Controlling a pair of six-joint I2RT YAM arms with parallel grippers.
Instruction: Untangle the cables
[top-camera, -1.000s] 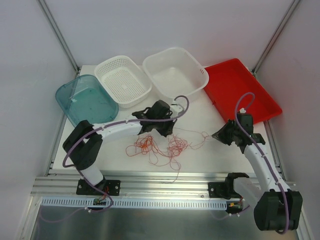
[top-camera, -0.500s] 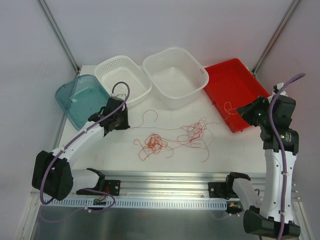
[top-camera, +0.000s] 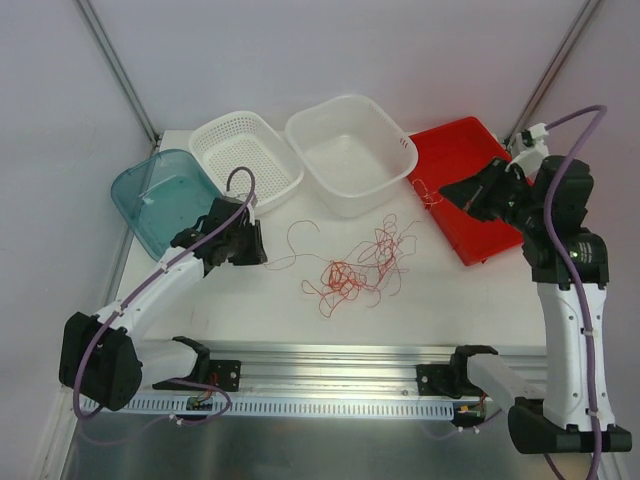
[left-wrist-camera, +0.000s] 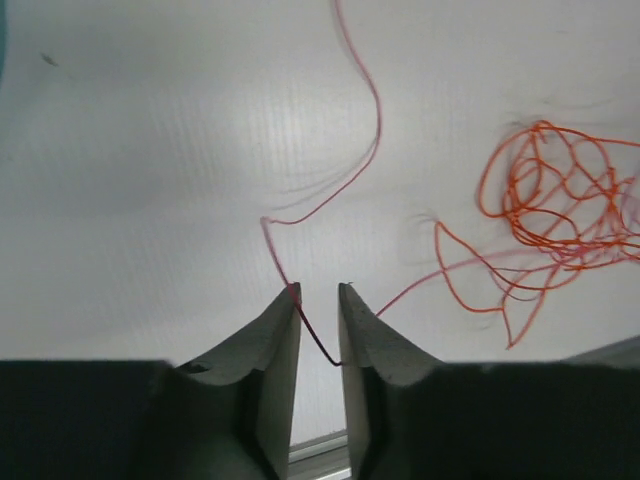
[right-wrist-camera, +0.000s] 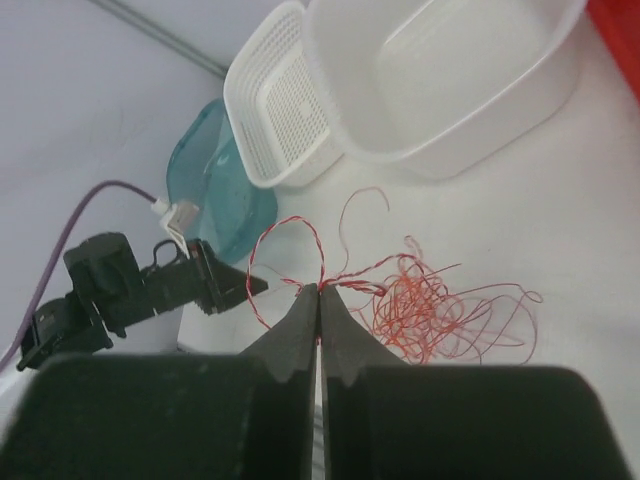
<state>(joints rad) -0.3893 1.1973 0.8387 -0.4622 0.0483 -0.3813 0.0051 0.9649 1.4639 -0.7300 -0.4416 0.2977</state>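
Mid-untangle: cables (top-camera: 355, 265) heaped on the bench (top-camera: 420, 300).
One strand pinched in right fingers (right-wrist-camera: 300, 335) by the red tray (top-camera: 470, 170); left fingers (left-wrist-camera: 275, 340) narrowly apart, strand crossing gap. Next: left clamps, pulls outward.

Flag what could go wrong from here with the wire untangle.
1. The left gripper stands open, and one strand of the cables only passes through the gap. It could slip out and go slack.
2. The right gripper is shut on strands that look twisted together, raised near the red tray. Pulling further may cinch the clump or drag it whole instead of freeing a strand.
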